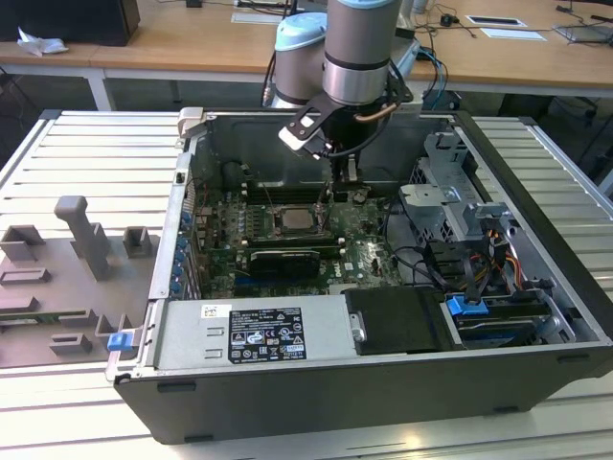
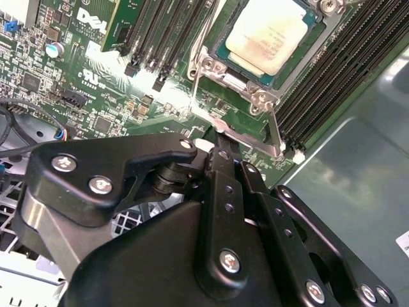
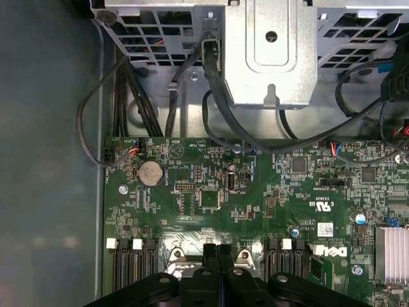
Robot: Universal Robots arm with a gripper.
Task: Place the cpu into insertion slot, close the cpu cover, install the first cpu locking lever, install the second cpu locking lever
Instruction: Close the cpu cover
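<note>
Because the hand (image 1: pixel 331 196) hangs tips-down just beside the insertion slot (image 1: pixel 274 220), deep inside the open computer case (image 1: pixel 383 402), I judge that any slip would land on bare board. In the exterior view the cpu (image 1: pixel 293 218) lies in that slot, with the graphics card (image 1: pixel 283 261) just beside it. The case rests on a ribbed metal counter (image 1: pixel 57 153). Grey fixture blocks (image 1: pixel 81 240) stand well apart from the slot toward the exterior view's left, and wooden counters (image 1: pixel 192 43) run behind — a workshop-like room.

In the second wrist view the cpu's pale face is seated, and the cpu cover (image 2: pixel 214 64) seems to lie down around its edges. The hand's tips sit at a thin locking lever (image 2: pixel 273 128) by the slot's corner; whether they touch it I cannot tell. That springy wire could skid off the tips and snap up, or the tips could scrape the memory slots (image 2: pixel 319 83) flanking the slot.

In the first wrist view the fingers (image 3: pixel 209 256) are pressed together — closed, with nothing visible between them. Cables (image 3: pixel 96 121) loop from the drive cage (image 3: pixel 271 51), well apart from the slot, so snagging looks unlikely.
</note>
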